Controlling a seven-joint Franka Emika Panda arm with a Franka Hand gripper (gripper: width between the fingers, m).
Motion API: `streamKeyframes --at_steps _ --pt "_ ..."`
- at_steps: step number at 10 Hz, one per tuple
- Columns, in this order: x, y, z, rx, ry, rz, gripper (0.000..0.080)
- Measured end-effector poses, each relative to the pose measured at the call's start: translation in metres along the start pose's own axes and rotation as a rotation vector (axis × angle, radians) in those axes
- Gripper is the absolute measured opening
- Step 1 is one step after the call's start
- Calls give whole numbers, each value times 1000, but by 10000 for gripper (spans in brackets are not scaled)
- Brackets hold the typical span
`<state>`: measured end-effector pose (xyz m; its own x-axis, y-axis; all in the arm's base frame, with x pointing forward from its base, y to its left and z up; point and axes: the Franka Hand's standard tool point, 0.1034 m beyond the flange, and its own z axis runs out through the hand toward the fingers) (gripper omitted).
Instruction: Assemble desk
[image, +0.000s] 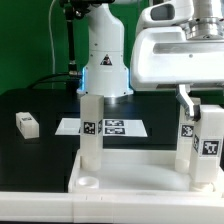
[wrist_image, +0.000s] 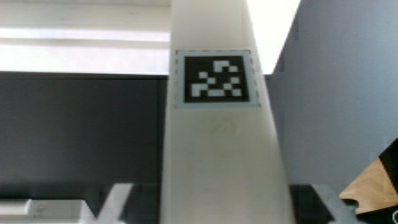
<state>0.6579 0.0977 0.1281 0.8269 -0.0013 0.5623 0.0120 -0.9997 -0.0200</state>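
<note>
A: White plastic everywhere. Where's the desk?
B: Tabletop (image: 130, 168) lies flat at the front of the dark table (image: 40, 100), rim up. One leg (image: 92, 130) stands in its corner on the exterior view's left. The right-hand leg (image: 210, 142) stands under the gripper (image: 190, 104), with a second tagged upright (image: 187, 132) just beside it. Loose leg (image: 27, 124) lies well apart, left of the marker board (image: 112, 127).
A: Claw clenched or released?
B: Clenched. The right-hand leg (wrist_image: 222, 150) and its tag (wrist_image: 215, 78) fill the wrist view; only the two finger edges show.
A: Risks?
B: My guess is the leg isn't fully seated. Letting go or twisting off-axis could tip it or jam it in the socket. A sideways nudge could drag the tabletop.
A: Orientation?
B: Long axis vertical, free end up, tag facing the wrist camera.
</note>
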Motion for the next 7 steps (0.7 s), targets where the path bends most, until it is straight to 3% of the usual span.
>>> streamKeyframes --at_steps 3,4,5,6,7 --pt "0 -2 0 -4 31 -10 291" --pt "-4 0 2 -7 26 -9 404" --pt "-4 0 2 -7 23 -9 404" --pt "-4 0 2 -7 23 -9 539" --pt "-4 0 2 -7 23 -9 626"
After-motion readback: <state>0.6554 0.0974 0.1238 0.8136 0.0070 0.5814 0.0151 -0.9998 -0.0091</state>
